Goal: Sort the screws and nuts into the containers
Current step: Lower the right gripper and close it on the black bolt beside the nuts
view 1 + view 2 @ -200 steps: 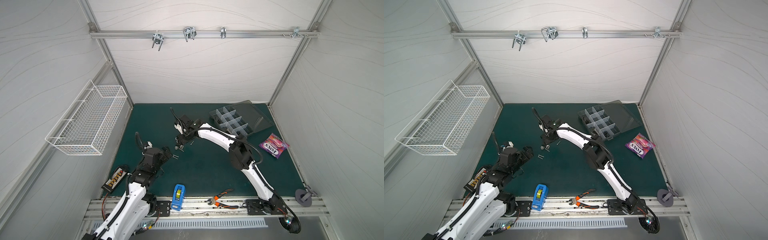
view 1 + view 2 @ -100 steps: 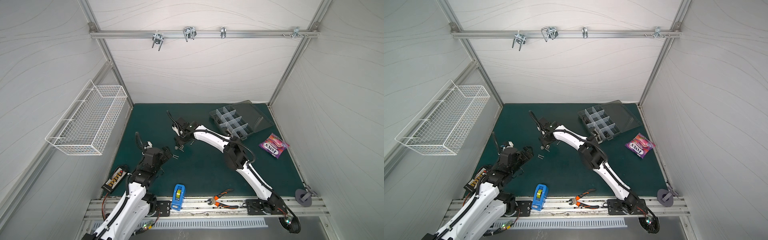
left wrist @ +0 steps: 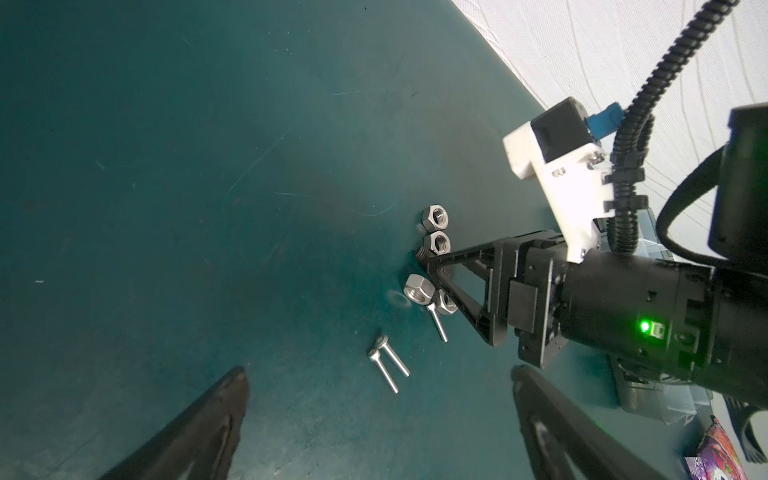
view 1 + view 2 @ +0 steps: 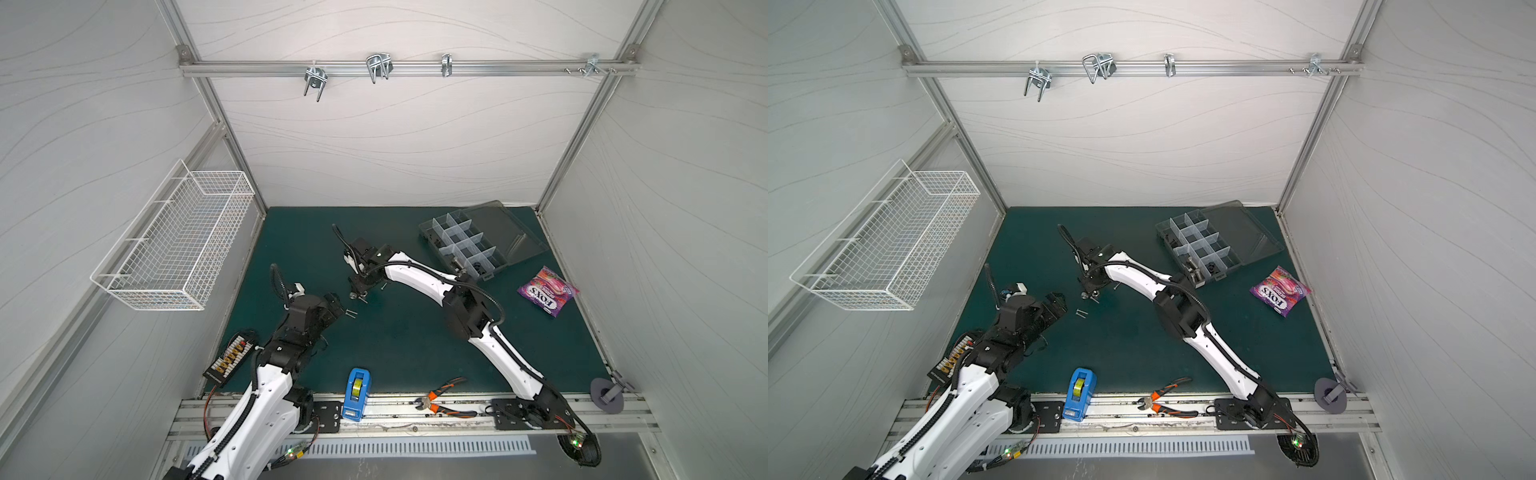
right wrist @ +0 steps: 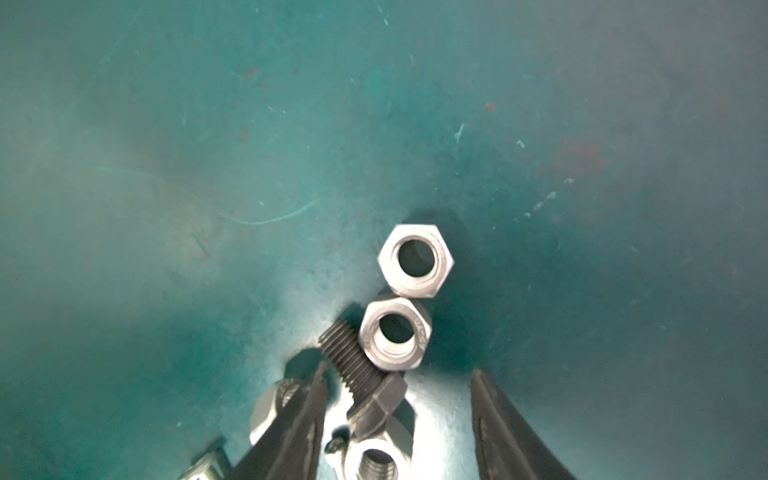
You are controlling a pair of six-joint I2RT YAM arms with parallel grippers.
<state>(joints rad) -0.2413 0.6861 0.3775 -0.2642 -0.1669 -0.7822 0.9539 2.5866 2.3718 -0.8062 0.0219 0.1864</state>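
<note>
A small pile of nuts and screws lies mid-mat. Two silver nuts (image 5: 415, 261) (image 5: 395, 332) sit just beyond my right gripper (image 5: 399, 370), which stands open straddling a dark hex bolt (image 5: 353, 365); neither finger presses on it. More silver nuts (image 3: 415, 289) lie beside its fingers. Two thin silver screws (image 3: 384, 365) lie side by side in front of my left gripper (image 3: 378, 374), which is wide open and holds nothing. In both top views the right gripper (image 4: 358, 286) is down on the pile and the left gripper (image 4: 337, 303) is just to its left. The containers (image 4: 465, 245) stand at the back right, lid open.
A white wire basket (image 4: 174, 245) hangs on the left wall. Blue tape dispenser (image 4: 355, 392) and orange-handled pliers (image 4: 442, 399) lie at the front edge. A candy bag (image 4: 547, 291) lies right of the organizer. A grey spool (image 4: 606, 395) sits at the front right corner.
My right arm has swung a little to the left and its gripper has come down onto the pile. The left arm has not moved.
</note>
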